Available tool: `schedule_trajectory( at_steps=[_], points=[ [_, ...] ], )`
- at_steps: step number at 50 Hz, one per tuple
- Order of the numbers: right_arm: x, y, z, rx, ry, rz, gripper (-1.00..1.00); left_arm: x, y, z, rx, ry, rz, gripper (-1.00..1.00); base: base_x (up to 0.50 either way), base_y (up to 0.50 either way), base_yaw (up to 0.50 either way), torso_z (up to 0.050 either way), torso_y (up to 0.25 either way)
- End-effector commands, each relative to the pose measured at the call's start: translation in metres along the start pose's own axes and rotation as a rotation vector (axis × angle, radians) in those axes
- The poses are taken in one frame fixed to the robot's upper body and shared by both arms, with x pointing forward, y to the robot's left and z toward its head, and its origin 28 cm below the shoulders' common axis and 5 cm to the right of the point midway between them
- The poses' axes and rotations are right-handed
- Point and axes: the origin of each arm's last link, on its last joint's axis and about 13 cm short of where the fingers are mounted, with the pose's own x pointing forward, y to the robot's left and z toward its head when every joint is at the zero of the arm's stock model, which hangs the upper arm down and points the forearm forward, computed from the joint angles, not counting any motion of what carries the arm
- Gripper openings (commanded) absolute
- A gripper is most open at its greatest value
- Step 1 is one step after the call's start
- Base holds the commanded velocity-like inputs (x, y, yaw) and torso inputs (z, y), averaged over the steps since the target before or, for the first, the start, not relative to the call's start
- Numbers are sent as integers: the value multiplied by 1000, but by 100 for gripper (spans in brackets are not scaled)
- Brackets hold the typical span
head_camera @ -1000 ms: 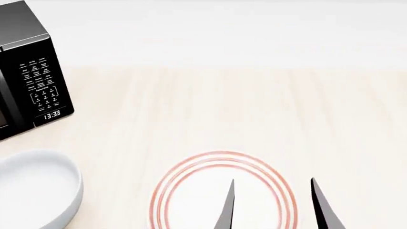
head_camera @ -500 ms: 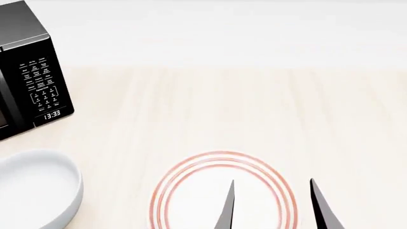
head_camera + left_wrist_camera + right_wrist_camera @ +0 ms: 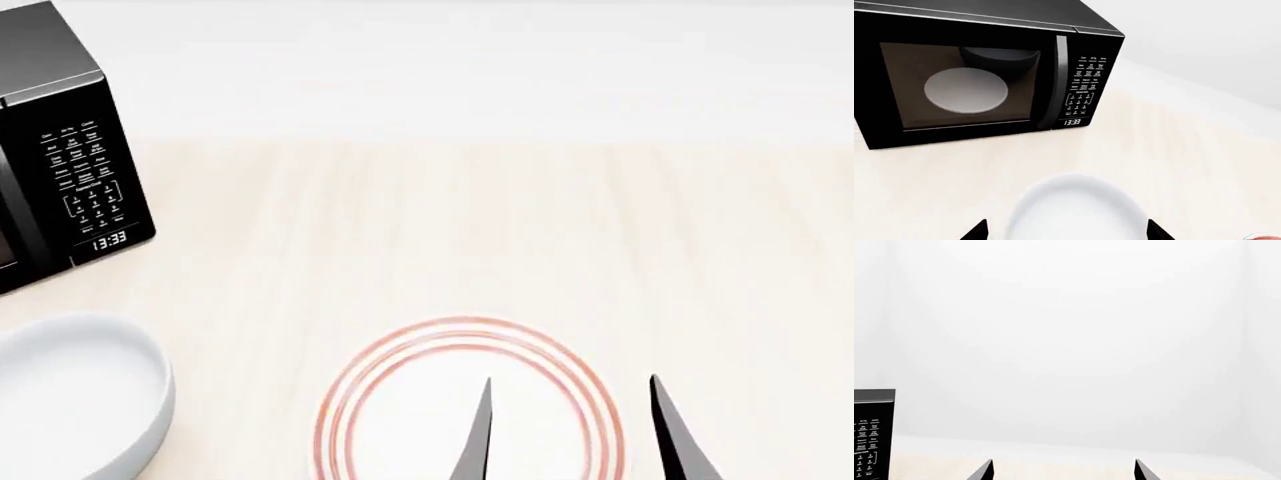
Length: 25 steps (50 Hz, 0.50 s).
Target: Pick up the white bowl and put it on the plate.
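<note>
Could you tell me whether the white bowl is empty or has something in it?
Empty: the bowl sits upright, its interior plain white.

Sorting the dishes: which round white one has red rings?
The plate, flat on the table beneath the right gripper. The bowl is plain white and deep.

One white bowl [image 3: 74, 395], one plate [image 3: 400, 400], one microwave [image 3: 60, 150].

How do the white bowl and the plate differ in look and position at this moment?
The white bowl is plain and unmarked; the plate carries red-orange rings round its rim. The bowl is deep with thick walls, the plate shallow and flat. In the head view the bowl sits left, near the microwave; the plate lies at centre under the right gripper. Both are round, white, empty and rest apart on the table.
</note>
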Motion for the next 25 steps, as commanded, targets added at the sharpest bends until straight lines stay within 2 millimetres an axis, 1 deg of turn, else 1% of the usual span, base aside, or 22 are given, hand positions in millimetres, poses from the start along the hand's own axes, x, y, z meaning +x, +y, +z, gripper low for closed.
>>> schedule_trajectory(
  at_steps=[1, 15, 25],
  points=[
    [-1, 0, 0, -2, 2, 1, 100, 7, 5, -7, 1, 12, 39, 100, 0, 0, 0, 0, 0],
    [0, 0, -1, -3, 2, 1, 100, 18, 11, -15, -14, 43, 58, 100, 0, 0, 0, 0, 0],
    [0, 0, -1, -7, 2, -4, 100, 27, 12, -17, -7, 51, 67, 100, 0, 0, 0, 0, 0]
  ],
)
